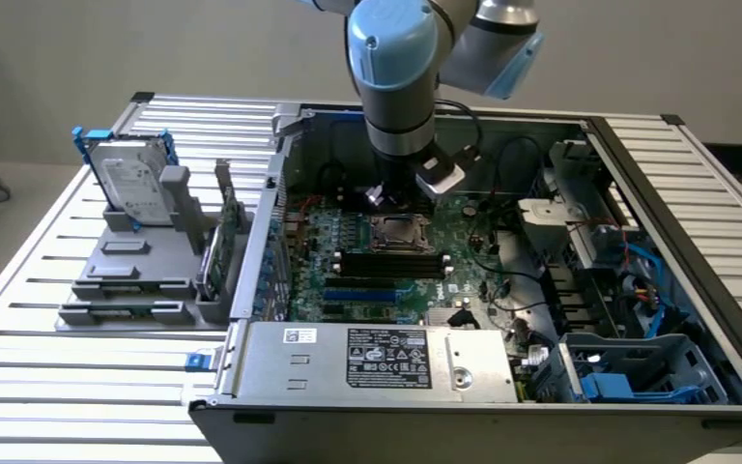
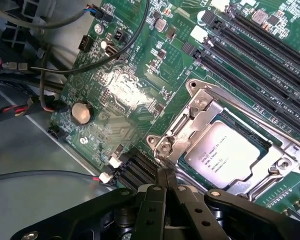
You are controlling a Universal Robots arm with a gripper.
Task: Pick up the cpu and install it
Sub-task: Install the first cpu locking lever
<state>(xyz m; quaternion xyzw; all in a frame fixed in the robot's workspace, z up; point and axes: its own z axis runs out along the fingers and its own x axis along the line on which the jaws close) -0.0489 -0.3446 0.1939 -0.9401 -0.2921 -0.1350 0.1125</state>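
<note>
The cpu [image 2: 225, 152], a small pale silvery square chip, lies flat inside the metal-framed socket [image 2: 190, 117] of the green board [image 2: 125, 95]. In the exterior view the cpu [image 1: 398, 230] sits in the middle of the open computer case [image 1: 629, 155]. My gripper [image 2: 166, 175] is shut with nothing between its fingers, and its tips hover just off one corner of the socket frame. Seen from outside, the gripper [image 1: 388, 198] hangs low over the board, just behind the socket.
Black memory slots [image 2: 250, 55] run beside the socket. Loose cables [image 2: 90, 65] and a coin battery [image 2: 82, 112] lie near it. A silver power supply [image 1: 371, 360] spans the case front. A hard drive [image 1: 132, 179] stands in a grey holder at the exterior view's left.
</note>
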